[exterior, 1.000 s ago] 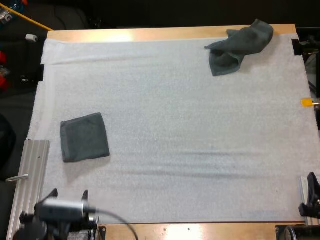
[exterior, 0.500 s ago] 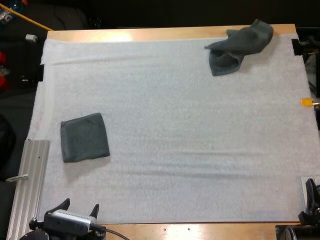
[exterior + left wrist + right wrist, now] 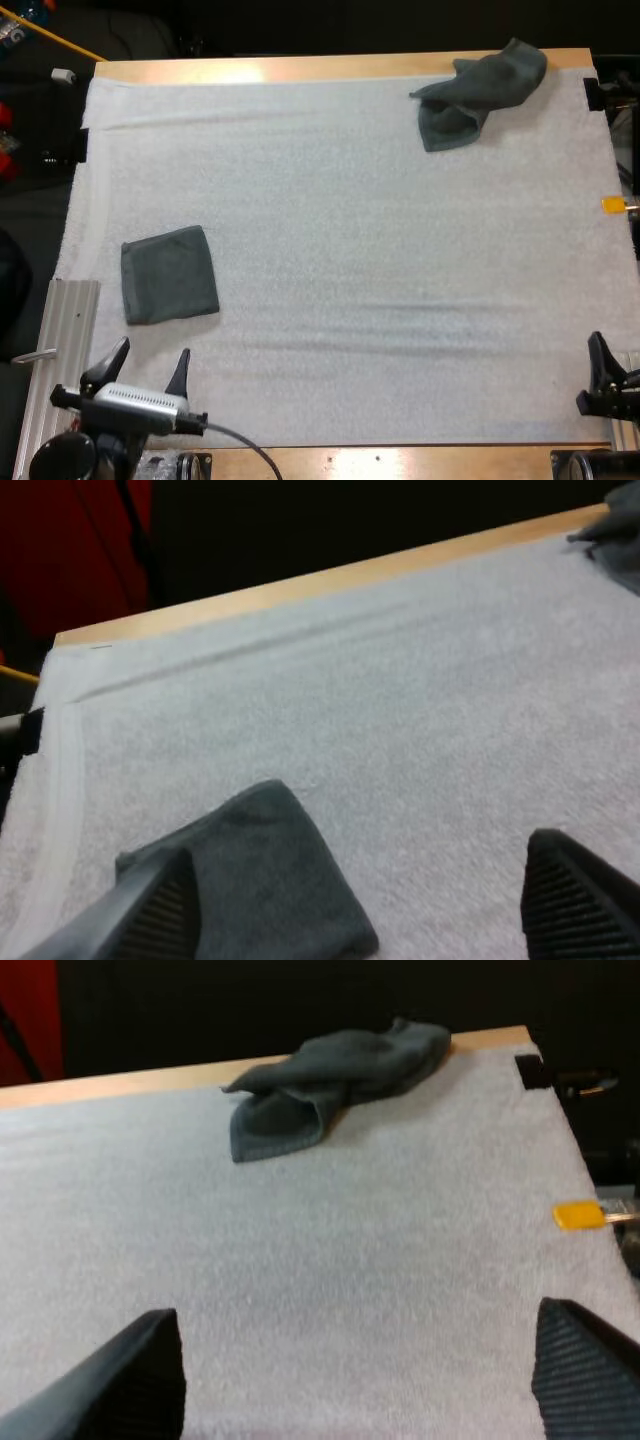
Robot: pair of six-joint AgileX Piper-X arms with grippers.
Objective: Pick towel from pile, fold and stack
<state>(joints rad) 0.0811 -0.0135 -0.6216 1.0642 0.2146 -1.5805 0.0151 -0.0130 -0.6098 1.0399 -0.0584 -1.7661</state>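
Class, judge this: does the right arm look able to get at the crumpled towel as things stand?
Probably yes: the right pincer is open, and only bare mat lies between it and the crumpled towel at the far edge.

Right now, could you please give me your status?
Left gripper open, right gripper open, both empty. Crumpled towel far right, untouched. Folded towel by left gripper. Nothing in the way.

The folded towel [image 3: 169, 274] lies on the mat [image 3: 350, 250] by the mat's left edge, toward its near side; the crumpled towel [image 3: 478, 92] lies at the mat's far right corner.
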